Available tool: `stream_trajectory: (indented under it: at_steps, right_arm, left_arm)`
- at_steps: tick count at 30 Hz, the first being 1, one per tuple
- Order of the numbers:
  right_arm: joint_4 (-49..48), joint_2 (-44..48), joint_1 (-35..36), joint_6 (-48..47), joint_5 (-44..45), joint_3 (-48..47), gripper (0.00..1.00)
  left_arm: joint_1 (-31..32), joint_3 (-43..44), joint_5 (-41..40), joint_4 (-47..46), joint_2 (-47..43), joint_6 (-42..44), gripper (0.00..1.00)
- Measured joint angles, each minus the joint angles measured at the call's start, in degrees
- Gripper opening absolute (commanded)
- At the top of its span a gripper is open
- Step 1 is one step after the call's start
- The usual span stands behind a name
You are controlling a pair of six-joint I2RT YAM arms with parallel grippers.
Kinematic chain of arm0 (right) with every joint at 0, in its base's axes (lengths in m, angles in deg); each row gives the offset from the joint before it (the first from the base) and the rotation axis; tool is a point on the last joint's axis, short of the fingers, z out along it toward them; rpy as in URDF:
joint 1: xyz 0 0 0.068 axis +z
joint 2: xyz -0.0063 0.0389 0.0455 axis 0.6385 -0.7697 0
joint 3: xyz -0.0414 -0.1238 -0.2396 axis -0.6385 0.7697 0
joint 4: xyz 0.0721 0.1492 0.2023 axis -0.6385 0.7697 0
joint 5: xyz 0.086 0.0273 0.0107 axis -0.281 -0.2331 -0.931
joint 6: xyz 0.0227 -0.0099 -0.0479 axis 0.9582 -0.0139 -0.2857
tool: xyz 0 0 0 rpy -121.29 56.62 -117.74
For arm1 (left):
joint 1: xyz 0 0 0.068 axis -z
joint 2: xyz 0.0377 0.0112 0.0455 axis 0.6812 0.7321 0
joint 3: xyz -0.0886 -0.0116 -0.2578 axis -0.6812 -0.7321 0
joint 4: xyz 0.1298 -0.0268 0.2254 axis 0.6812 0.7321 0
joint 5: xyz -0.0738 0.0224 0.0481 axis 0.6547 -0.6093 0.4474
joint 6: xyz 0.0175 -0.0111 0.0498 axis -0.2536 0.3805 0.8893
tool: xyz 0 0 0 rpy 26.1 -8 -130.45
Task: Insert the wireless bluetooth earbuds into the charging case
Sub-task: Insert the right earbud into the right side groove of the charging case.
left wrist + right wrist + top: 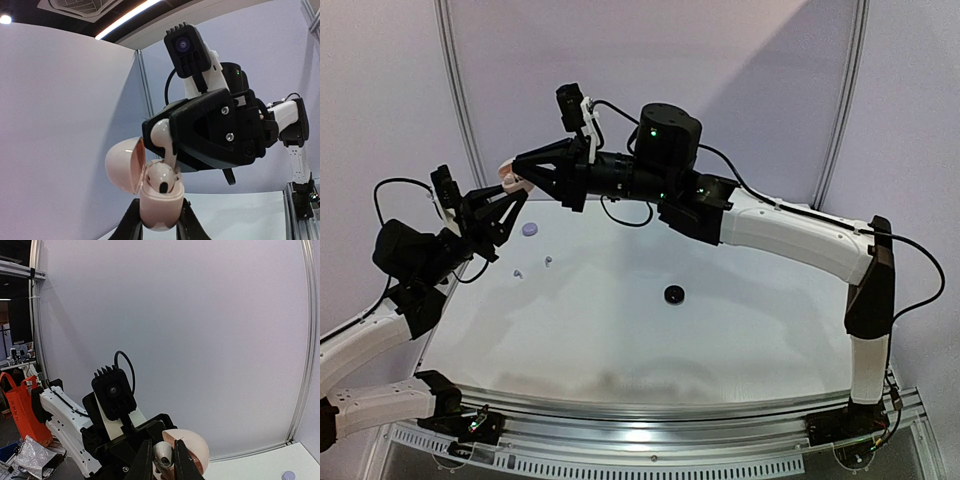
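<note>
A pale pink charging case [159, 202] stands upright, raised above the table's far left, with my left gripper [160, 212] shut on its lower body. Its lid [121, 163] is swung open to the left. One white earbud [161, 179] sits in a well. My right gripper [163, 454] is shut on a second white earbud [163, 456], whose stem [176, 154] reaches down into the case's mouth. In the top view both grippers [510, 190] [525, 170] meet at the case [508, 176]. Two tiny pale earbuds [518, 271] [548, 262] lie on the table.
A lavender puck [529, 229] lies on the white table [620, 340] just below the grippers, and a black puck [673, 293] sits near the middle. The right arm [790, 235] stretches across the back. A flat white wall [720, 60] closes the far side.
</note>
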Motion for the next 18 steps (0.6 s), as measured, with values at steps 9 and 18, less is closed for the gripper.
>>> stream_trajectory:
  at_steps: [9,18]
  right_arm:
    - [-1.3,0.0,-0.3,1.2,-1.7,0.4,0.00]
    - [-1.5,0.0,-0.4,3.3,-3.1,0.6,0.00]
  left_arm:
    - [0.0,0.0,0.0,0.0,0.0,0.0,0.00]
    - [0.0,0.0,0.1,0.0,0.0,0.3,0.00]
